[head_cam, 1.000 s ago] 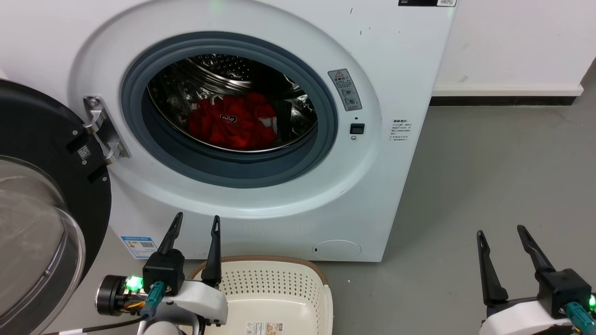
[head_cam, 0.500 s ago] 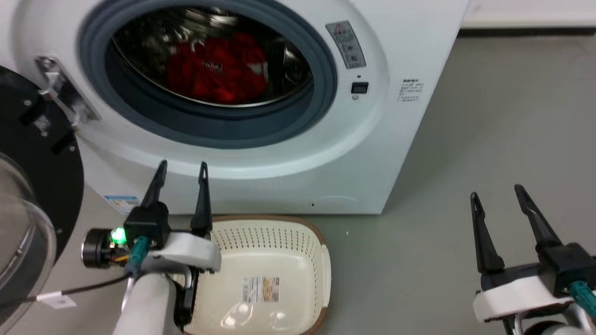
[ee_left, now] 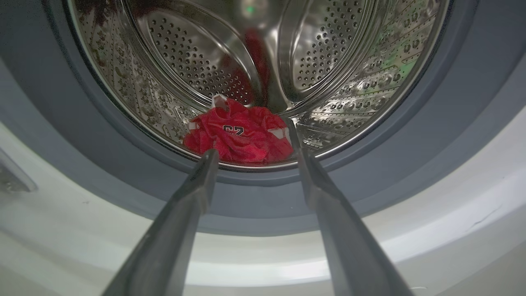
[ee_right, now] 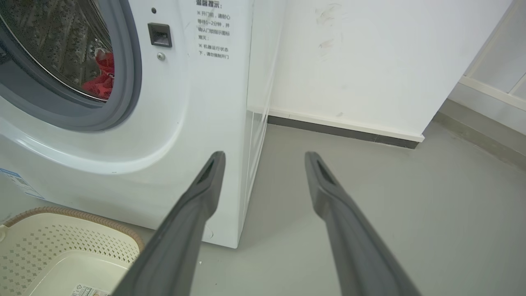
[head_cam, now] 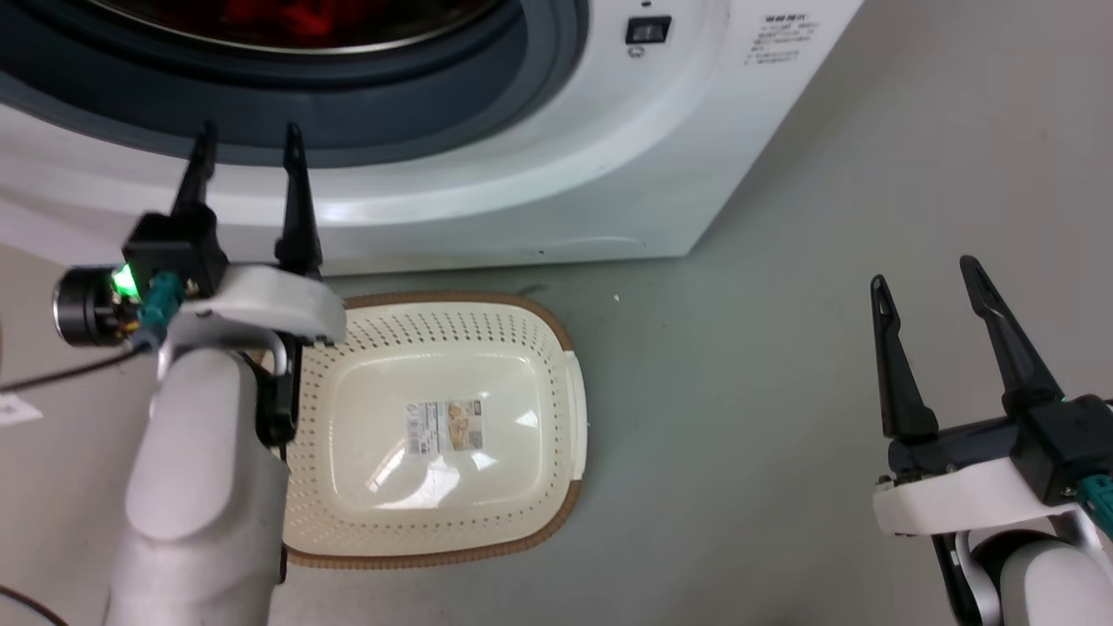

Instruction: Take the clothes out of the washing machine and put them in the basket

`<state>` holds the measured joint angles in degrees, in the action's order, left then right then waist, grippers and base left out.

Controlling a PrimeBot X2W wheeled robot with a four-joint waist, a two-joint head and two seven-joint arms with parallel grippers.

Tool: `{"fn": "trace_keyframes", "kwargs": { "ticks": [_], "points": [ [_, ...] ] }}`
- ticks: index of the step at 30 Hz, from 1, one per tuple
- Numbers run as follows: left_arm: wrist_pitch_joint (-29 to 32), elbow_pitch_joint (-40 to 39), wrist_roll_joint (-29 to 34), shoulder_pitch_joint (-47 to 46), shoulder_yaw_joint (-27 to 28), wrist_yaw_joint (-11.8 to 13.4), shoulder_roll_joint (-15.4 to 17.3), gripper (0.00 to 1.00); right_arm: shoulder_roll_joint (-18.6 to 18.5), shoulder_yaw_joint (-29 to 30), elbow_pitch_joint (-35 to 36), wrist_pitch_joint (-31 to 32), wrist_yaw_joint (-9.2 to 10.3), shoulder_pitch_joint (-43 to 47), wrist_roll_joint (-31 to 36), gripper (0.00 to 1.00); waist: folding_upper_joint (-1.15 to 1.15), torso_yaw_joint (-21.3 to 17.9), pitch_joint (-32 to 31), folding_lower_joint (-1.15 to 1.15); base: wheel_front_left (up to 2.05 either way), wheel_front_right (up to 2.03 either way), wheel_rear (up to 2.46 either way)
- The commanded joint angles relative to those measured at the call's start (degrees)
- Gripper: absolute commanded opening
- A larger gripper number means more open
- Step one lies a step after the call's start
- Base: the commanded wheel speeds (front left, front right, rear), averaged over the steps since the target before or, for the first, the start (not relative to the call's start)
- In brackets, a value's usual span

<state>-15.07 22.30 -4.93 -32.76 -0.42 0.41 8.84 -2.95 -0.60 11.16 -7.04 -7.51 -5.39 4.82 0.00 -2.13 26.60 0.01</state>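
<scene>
1. Since a second ago the head camera has tipped down. The large white front-loading washing machine (head_cam: 556, 174) now fills only the top of the head view. The left gripper (head_cam: 248, 143) has moved down: its tips, then on the white panel below the opening, now overlap the machine's grey rubber ring (head_cam: 539, 78).
2. The bright red soft fabric clothes (ee_left: 240, 137), with white trim and a dark printed mark, lie bunched at the bottom of the machine's perforated steel drum (ee_left: 328, 61).
3. The left gripper is outside the machine, in front of the ring's lower edge. Its two dark fingers are spread apart, holding nothing, and point into the drum at the clothes.
4. The cream perforated plastic basket (head_cam: 522, 530), a rounded rectangle with a brown woven-look rim, stands on the grey floor (head_cam: 783, 348) just in front of the machine. A paper label (head_cam: 448, 426) lies on its base.
5. The right gripper (head_cam: 923, 271) hangs over the floor, well off the machine's right front corner. Its fingers are spread wide and hold nothing.
</scene>
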Motion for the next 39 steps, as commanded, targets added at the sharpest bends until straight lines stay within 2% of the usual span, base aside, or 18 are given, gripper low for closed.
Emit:
{"fn": "trace_keyframes", "kwargs": {
  "ticks": [1, 15, 22, 27, 33, 39],
  "points": [
    [-0.1, 1.5, -0.3, -2.3, 0.3, -0.3, 0.8, 1.0, 0.1, -0.2, -0.1, -0.4, 0.04, -1.3, -0.5, 1.0, 0.0, -2.5, 3.9, -0.01, 0.0, 0.0, 0.0],
    [2.0, 19.3, 0.6, -23.2, 0.0, -2.4, 7.5, 1.0, 0.1, -3.0, -3.1, -2.8, 0.04, -4.9, -2.7, 1.0, 0.0, -7.3, 10.8, -0.01, 0.0, 0.0, 0.0],
    [7.5, 28.6, 2.2, -36.0, -1.5, -3.8, 13.0, 1.0, 0.1, -5.4, -5.4, -4.5, 0.04, -6.3, -4.4, 1.0, 0.0, -10.7, 12.7, -0.01, 0.0, 0.0, 0.0],
    [11.5, 32.1, 3.2, -41.2, -2.6, -4.6, 15.1, 1.0, 0.1, -6.6, -6.5, -5.1, 0.04, -6.5, -5.4, 1.0, 0.0, -12.6, 13.3, -0.01, 0.0, 0.0, 0.0],
    [19.5, 36.3, 3.8, -47.7, -4.1, -5.9, 18.8, 1.0, 0.1, -8.8, -8.0, -5.9, 0.04, -6.4, -6.7, 1.0, 0.0, -15.8, 14.4, -0.01, 0.0, 0.0, 0.0],
    [26.1, 39.3, 5.3, -50.5, -5.7, -6.3, 23.4, 1.0, 0.1, -10.7, -9.0, -6.6, 0.04, -5.8, -8.0, 1.0, 0.0, -18.9, 16.0, -0.01, 0.0, 0.0, 0.0]
  ]
}}
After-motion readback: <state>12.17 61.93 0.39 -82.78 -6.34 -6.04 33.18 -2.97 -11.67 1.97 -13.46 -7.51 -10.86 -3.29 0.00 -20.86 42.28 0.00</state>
